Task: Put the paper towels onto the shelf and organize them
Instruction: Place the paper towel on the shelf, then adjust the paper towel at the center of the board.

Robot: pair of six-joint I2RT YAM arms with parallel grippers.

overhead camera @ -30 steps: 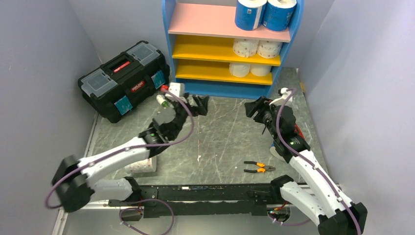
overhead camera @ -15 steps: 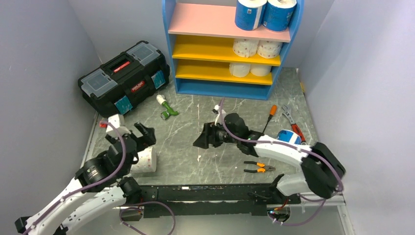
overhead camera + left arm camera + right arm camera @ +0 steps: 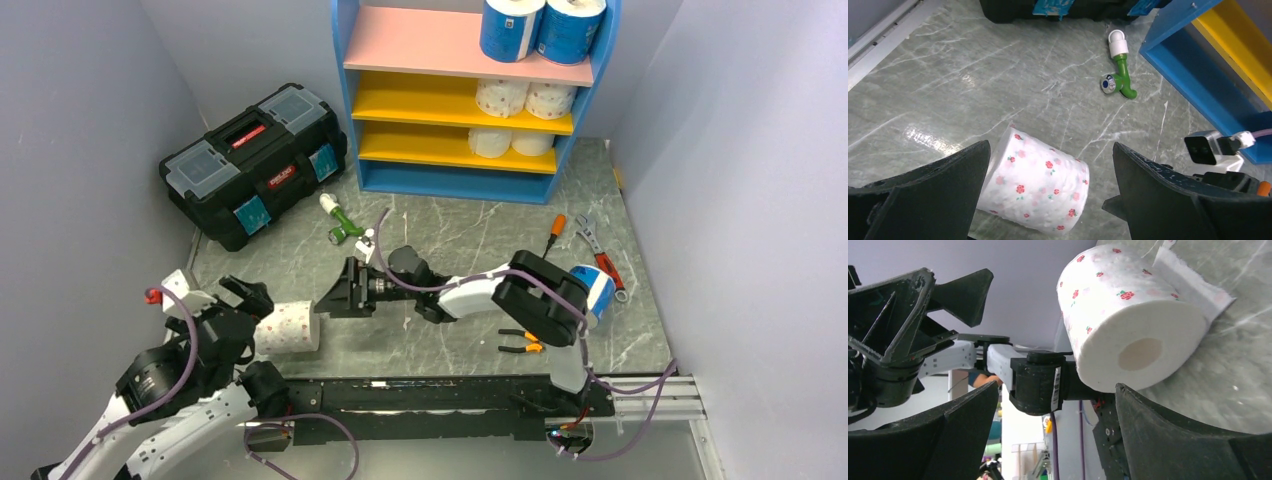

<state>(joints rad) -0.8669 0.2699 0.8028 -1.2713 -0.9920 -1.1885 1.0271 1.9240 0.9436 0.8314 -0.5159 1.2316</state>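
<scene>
A white paper towel roll with small pink flowers point(image 3: 288, 328) lies on its side on the marble floor at the front left. My left gripper point(image 3: 1050, 200) hovers open, high and to the left of this roll point(image 3: 1035, 187), with neither finger touching it. My right gripper point(image 3: 330, 298) is low, points left at the roll's core end point(image 3: 1128, 315), and is open and empty. The shelf point(image 3: 455, 185) holds blue-wrapped rolls point(image 3: 510, 28) on the pink board, dotted rolls point(image 3: 525, 98) on the upper yellow board and white rolls point(image 3: 510, 142) below. Another blue-wrapped roll point(image 3: 592, 285) sits behind my right arm.
A black toolbox point(image 3: 255, 160) stands at the back left. A green tap fitting point(image 3: 340, 220) lies in front of the shelf. Orange-handled pliers point(image 3: 525, 342), a screwdriver point(image 3: 553, 232) and a wrench point(image 3: 590, 235) lie at the right. Grey walls close in on both sides.
My left arm pulled back from near the shelf to the left of the dotted roll. My right arm swung from the right side across to the roll, and its jaws widened.
</scene>
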